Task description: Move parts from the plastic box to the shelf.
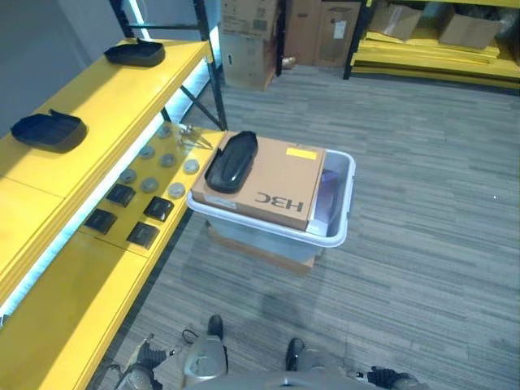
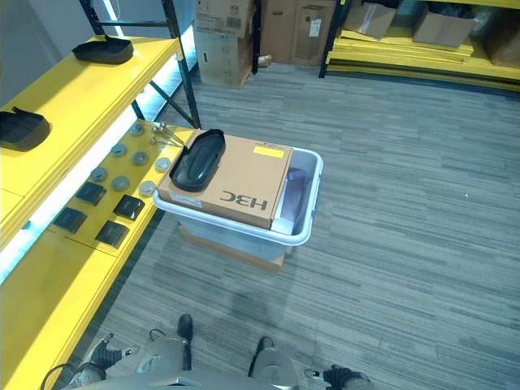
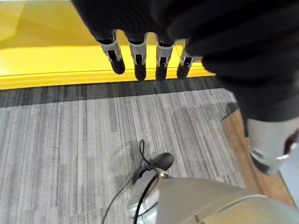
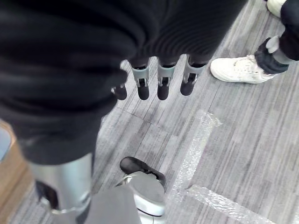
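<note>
A pale plastic box (image 1: 343, 213) stands on the carpet beside the yellow shelf (image 1: 122, 89). A brown cardboard box (image 1: 276, 183) lies across its top, and a black oblong part (image 1: 231, 161) rests on that box's left end. Two more black parts sit on the shelf's upper board, one near (image 1: 49, 130) and one far (image 1: 135, 53). My left hand (image 3: 139, 58) hangs over the carpet by the shelf's yellow edge, fingers straight and holding nothing. My right hand (image 4: 163, 81) hangs over the carpet too, fingers straight and bare.
The lower shelf board (image 1: 73, 284) carries several grey discs (image 1: 168, 160) and black square pieces (image 1: 158, 209). Cardboard cartons (image 1: 248, 41) stand at the back. A person's white shoe (image 4: 240, 70) is on the floor near my right hand.
</note>
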Available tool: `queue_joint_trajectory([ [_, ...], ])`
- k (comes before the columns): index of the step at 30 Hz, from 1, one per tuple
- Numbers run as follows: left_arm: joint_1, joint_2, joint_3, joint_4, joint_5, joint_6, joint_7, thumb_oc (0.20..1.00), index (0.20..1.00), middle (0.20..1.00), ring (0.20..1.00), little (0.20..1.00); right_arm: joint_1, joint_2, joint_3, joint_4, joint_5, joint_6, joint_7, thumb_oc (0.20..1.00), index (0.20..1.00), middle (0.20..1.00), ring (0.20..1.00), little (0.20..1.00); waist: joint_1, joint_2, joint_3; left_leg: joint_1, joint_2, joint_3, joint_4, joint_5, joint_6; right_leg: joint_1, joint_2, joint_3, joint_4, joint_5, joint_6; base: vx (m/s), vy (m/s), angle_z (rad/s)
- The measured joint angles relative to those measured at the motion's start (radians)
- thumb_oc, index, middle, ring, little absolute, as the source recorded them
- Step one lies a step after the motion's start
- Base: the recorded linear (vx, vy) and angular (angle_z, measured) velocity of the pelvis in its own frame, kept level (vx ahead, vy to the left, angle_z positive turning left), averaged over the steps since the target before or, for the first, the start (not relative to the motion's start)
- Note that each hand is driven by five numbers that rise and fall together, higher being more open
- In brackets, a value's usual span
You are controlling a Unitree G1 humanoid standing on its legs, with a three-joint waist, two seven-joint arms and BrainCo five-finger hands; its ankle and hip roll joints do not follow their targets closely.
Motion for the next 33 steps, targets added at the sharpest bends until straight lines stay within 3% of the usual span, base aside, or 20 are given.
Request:
queue_joint_trajectory([
  [2, -0.009, -0.005, 0.0, 0.0, 0.003, -0.004, -0.016, 1.0, 1.0, 1.0, 1.0, 1.0, 0.002, 0.002, -0.001, 0.007, 0.002, 0.016, -0.002, 1.0, 1.0, 1.0, 1.0, 1.0, 0.004, 0.005, -0.001, 0.018, 0.006, 0.022, -0.009, 0.003, 0.005, 0.006, -0.023, 0.012, -0.006, 0.014, 0.01, 0.24, 0.394, -0.24],
  [4, -0.006, -0.013, -0.003, 0.001, 0.014, -0.007, -0.016, 1.0, 1.0, 1.0, 1.0, 1.0, 0.015, 0.003, -0.003, 0.018, 0.01, 0.014, -0.002, 1.0, 1.0, 1.0, 1.0, 1.0, 0.001, 0.013, -0.004, 0.056, -0.027, 0.023, -0.005, -0.001, 0.015, 0.02, -0.053, 0.026, -0.001, 0.008, 0.029, 0.17, 0.243, -0.23],
  [6, 0.003, -0.027, -0.008, -0.006, 0.019, -0.013, -0.016, 1.0, 1.0, 1.0, 1.0, 1.0, 0.041, 0.001, -0.027, 0.02, 0.012, 0.005, -0.002, 1.0, 1.0, 1.0, 1.0, 1.0, -0.001, 0.049, -0.025, 0.103, -0.054, 0.031, 0.002, -0.016, 0.022, 0.03, -0.068, 0.03, 0.02, -0.005, 0.068, 0.19, 0.275, -0.01],
  [9, -0.006, -0.002, -0.01, -0.023, 0.02, -0.011, -0.017, 1.0, 1.0, 1.0, 1.0, 1.0, 0.038, 0.051, -0.051, 0.035, 0.025, -0.013, -0.011, 1.0, 1.0, 1.0, 1.0, 1.0, 0.025, -0.011, -0.027, 0.115, -0.148, 0.052, 0.039, -0.062, 0.071, 0.031, -0.167, 0.055, 0.046, -0.016, 0.102, 0.12, 0.195, -0.05],
  [10, -0.025, 0.009, -0.01, -0.025, 0.02, -0.009, -0.02, 1.0, 1.0, 1.0, 1.0, 1.0, 0.032, 0.054, -0.051, 0.033, 0.06, -0.014, -0.017, 1.0, 1.0, 1.0, 1.0, 1.0, 0.036, -0.033, -0.03, 0.098, -0.195, 0.054, 0.072, -0.091, 0.107, 0.051, -0.208, 0.051, 0.025, 0.011, 0.102, 0.14, 0.289, 0.1],
  [12, -0.034, 0.016, -0.012, -0.026, 0.021, -0.011, -0.029, 1.0, 1.0, 1.0, 1.0, 1.0, 0.031, 0.052, -0.051, 0.042, 0.08, -0.013, -0.04, 1.0, 1.0, 1.0, 1.0, 1.0, 0.047, -0.034, -0.03, 0.089, -0.238, 0.056, 0.108, -0.129, 0.139, 0.047, -0.243, 0.054, 0.041, 0.063, 0.101, 0.08, 0.231, 0.09],
  [15, -0.025, 0.026, -0.043, -0.02, 0.019, -0.014, -0.038, 1.0, 1.0, 1.0, 1.0, 1.0, 0.026, 0.023, -0.069, 0.031, 0.102, -0.034, -0.053, 1.0, 1.0, 1.0, 1.0, 1.0, 0.048, -0.011, -0.028, 0.093, -0.244, 0.067, 0.128, -0.152, 0.174, -0.082, -0.286, 0.078, 0.261, 0.111, 0.069, -0.01, -0.001, -0.05],
  [16, -0.022, 0.037, -0.05, -0.019, 0.012, -0.013, -0.037, 1.0, 1.0, 1.0, 1.0, 1.0, 0.017, 0.019, -0.068, 0.029, 0.108, -0.038, -0.055, 1.0, 1.0, 1.0, 1.0, 1.0, 0.048, -0.013, -0.023, 0.098, -0.246, 0.075, 0.128, -0.159, 0.185, -0.125, -0.288, 0.098, 0.328, 0.103, 0.079, -0.02, -0.152, -0.28],
  [18, -0.024, 0.051, -0.039, -0.015, -0.037, -0.004, -0.036, 1.0, 1.0, 1.0, 1.0, 1.0, -0.009, 0.022, -0.066, 0.004, 0.12, -0.048, -0.052, 1.0, 1.0, 1.0, 1.0, 1.0, 0.04, -0.002, -0.004, 0.103, -0.224, 0.082, 0.114, -0.151, 0.177, -0.17, -0.218, 0.109, 0.288, 0.027, 0.106, 0.02, -0.222, -0.17],
  [19, -0.031, 0.06, -0.027, -0.012, -0.046, -0.002, -0.035, 1.0, 1.0, 1.0, 1.0, 1.0, -0.01, 0.034, -0.066, -0.007, 0.119, -0.052, -0.052, 1.0, 1.0, 1.0, 1.0, 1.0, 0.03, -0.02, 0.003, 0.103, -0.227, 0.082, 0.102, -0.145, 0.169, -0.18, -0.198, 0.079, 0.192, 0.026, 0.12, 0.05, -0.273, 0.06],
  [21, -0.041, 0.058, 0.016, -0.009, -0.072, 0.002, -0.033, 1.0, 1.0, 1.0, 1.0, 1.0, -0.031, 0.059, -0.058, -0.004, 0.119, -0.043, -0.051, 1.0, 1.0, 1.0, 1.0, 1.0, 0.032, -0.051, 0.01, 0.089, -0.234, 0.073, 0.114, -0.154, 0.16, -0.171, -0.181, 0.05, 0.048, 0.065, 0.122, 0.08, -0.262, 0.21],
  [23, -0.029, 0.046, 0.037, -0.01, -0.082, 0.001, -0.032, 1.0, 1.0, 1.0, 1.0, 1.0, -0.02, 0.062, -0.044, -0.002, 0.12, -0.044, -0.046, 1.0, 1.0, 1.0, 1.0, 1.0, 0.036, -0.057, 0.007, 0.089, -0.221, 0.054, 0.114, -0.169, 0.15, -0.133, -0.153, 0.059, 0.011, 0.074, 0.119, 0.07, -0.143, 0.23],
  [24, -0.022, 0.047, 0.038, -0.009, -0.082, 0.002, -0.032, 1.0, 1.0, 1.0, 1.0, 1.0, -0.015, 0.07, -0.045, -0.003, 0.121, -0.049, -0.046, 1.0, 1.0, 1.0, 1.0, 1.0, 0.037, -0.076, 0.003, 0.095, -0.222, 0.049, 0.114, -0.166, 0.143, -0.103, -0.149, 0.054, -0.011, 0.087, 0.111, 0.07, -0.098, 0.12],
  [25, -0.015, 0.044, 0.039, -0.009, -0.081, 0.003, -0.032, 1.0, 1.0, 1.0, 1.0, 1.0, -0.013, 0.072, -0.045, -0.004, 0.123, -0.051, -0.046, 1.0, 1.0, 1.0, 1.0, 1.0, 0.043, -0.086, 0.005, 0.102, -0.216, 0.05, 0.114, -0.159, 0.131, -0.089, -0.14, 0.049, -0.047, 0.149, 0.099, 0.08, -0.102, 0.06],
  [28, 0.025, 0.0, 0.04, -0.009, -0.08, 0.002, -0.032, 1.0, 1.0, 1.0, 1.0, 1.0, -0.016, 0.057, -0.048, -0.015, 0.164, -0.069, -0.058, 1.0, 1.0, 1.0, 1.0, 1.0, 0.052, -0.05, -0.013, 0.104, -0.159, 0.024, 0.099, -0.159, 0.105, -0.036, -0.072, 0.009, -0.134, 0.184, 0.064, 0.08, -0.096, 0.06],
  [33, 0.065, -0.021, 0.041, -0.02, -0.069, -0.013, -0.018, 1.0, 1.0, 1.0, 1.0, 1.0, 0.016, 0.042, -0.129, -0.159, 0.392, -0.14, -0.114, 1.0, 1.0, 1.0, 1.0, 1.0, 0.052, -0.034, -0.024, 0.125, -0.124, 0.016, 0.084, -0.148, 0.083, 0.004, -0.036, -0.021, -0.15, 0.18, 0.051, 0.09, -0.056, 0.1],
])
